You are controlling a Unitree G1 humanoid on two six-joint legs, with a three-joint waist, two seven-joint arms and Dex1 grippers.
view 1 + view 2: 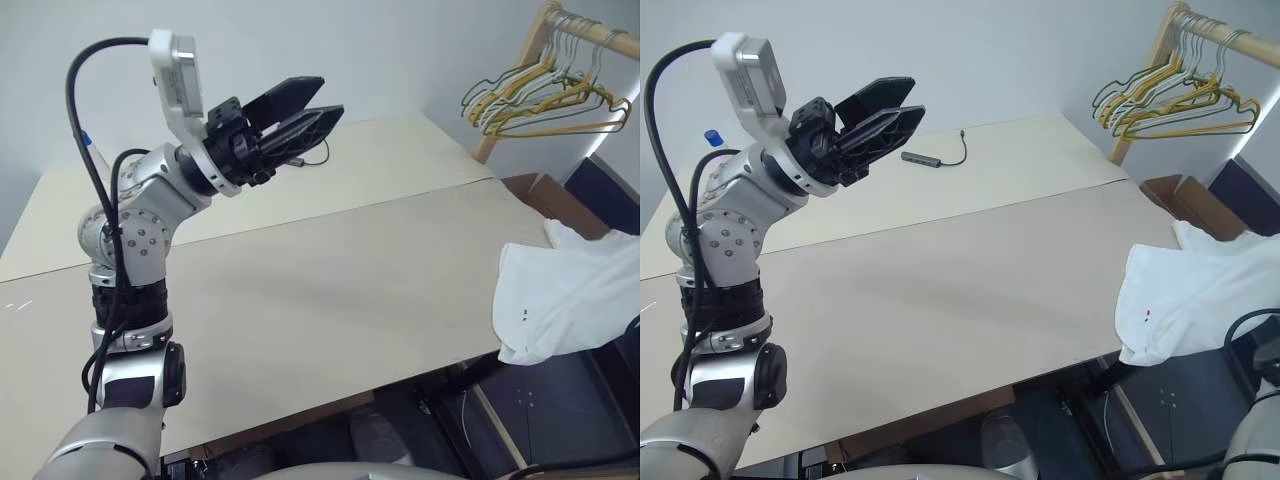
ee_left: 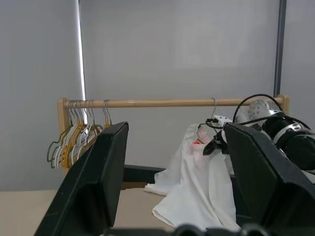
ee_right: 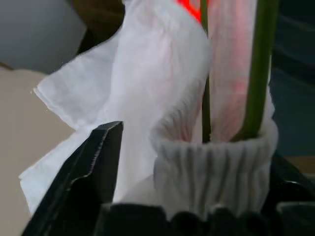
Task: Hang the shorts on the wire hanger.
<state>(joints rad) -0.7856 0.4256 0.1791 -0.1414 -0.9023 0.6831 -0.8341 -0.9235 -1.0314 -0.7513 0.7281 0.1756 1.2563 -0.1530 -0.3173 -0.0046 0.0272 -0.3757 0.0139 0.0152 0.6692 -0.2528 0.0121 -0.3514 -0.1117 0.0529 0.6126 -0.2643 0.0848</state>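
Both jaws stand apart: left gripper [image 1: 300, 118] raised (empty), right gripper [image 3: 192, 196] straddling the shorts [image 3: 162, 98]. Unheld, they could slide off the wire hanger [image 3: 258, 64].

A pale beige worktop [image 1: 940, 290] spans the scene, with a small grey adapter and its cable [image 1: 930, 157] lying at its far side, and a wooden rack [image 1: 1160, 70] holding bunched yellow and grey hangers [image 1: 1170, 100] stands far right.

You get even, soft indoor light — faint shadows on the table [image 1: 330, 290]; up close the shorts [image 3: 162, 98] blur, with a red glare patch.
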